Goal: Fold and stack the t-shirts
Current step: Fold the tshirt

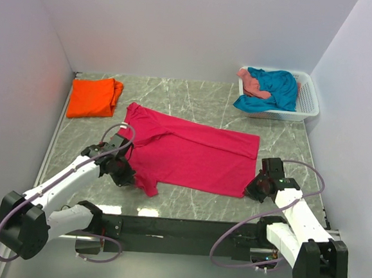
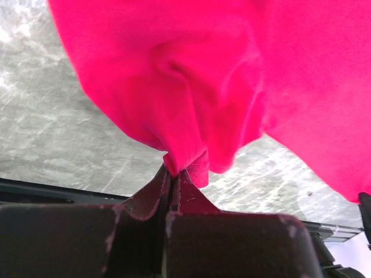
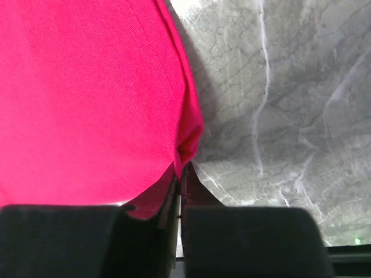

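Top external view: a magenta-pink t-shirt (image 1: 191, 153) is seen spread across the middle of the grey marbled counter (image 1: 201, 105), with a sleeve at its near left corner and its straight edge to the right. An orange t-shirt (image 1: 94, 97) is laid folded at the far left corner of the counter, just a small gap from the magenta one. In the white slatted basket (image 1: 308, 100) at the far right, a teal-blue t-shirt (image 1: 277, 88) is heaped, with a salmon-pink t-shirt (image 1: 253, 84) bunched just beside it on the left. The left fingers (image 1: 122, 172) are set at the shirt's near left edge beside the sleeve; in the left wrist view they (image 2: 162, 188) are pressed together on a small bunched fold of the magenta cloth. The right fingers (image 1: 253, 188) are placed at the near right corner; in the right wrist view they (image 3: 171, 188) are closed tight on the corner's doubled edge.
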Action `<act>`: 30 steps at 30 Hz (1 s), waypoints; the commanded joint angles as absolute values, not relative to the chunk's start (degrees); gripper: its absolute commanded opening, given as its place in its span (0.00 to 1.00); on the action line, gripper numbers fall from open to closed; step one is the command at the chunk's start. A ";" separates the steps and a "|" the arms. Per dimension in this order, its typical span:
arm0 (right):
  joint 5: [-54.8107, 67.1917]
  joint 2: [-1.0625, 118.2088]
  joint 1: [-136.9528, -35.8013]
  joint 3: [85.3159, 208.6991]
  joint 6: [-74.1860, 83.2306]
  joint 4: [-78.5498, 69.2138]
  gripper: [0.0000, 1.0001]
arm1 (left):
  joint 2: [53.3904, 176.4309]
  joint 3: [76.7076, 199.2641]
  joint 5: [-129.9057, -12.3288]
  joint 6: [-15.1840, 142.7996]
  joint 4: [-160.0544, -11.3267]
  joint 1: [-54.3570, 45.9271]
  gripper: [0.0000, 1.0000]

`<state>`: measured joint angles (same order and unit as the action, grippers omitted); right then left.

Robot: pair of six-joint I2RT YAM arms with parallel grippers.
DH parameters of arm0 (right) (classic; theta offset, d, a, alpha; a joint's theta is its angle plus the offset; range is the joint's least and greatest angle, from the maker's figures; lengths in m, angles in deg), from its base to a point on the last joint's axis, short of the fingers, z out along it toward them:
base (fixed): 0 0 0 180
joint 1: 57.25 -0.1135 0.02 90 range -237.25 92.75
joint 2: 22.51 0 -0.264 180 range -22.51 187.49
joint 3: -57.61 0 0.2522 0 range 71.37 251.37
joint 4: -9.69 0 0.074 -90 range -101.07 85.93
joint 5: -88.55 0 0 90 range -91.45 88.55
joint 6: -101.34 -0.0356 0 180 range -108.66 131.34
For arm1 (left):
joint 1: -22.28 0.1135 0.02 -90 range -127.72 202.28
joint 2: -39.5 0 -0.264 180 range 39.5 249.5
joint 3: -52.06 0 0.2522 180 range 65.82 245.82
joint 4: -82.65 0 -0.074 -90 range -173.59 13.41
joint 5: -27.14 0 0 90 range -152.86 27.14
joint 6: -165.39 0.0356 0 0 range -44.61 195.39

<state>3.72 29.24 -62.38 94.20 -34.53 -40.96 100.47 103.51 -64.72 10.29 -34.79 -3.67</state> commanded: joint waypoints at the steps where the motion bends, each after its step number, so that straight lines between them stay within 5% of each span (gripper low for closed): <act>1: 2.85 29.35 -62.70 95.98 -33.58 -40.19 0.01 | 99.71 106.68 -65.31 11.75 -35.51 -3.56 0.01; 30: 6.55 47.45 -62.17 117.42 -25.05 -42.04 0.00 | 115.79 129.00 -68.22 20.89 -42.72 9.71 0.01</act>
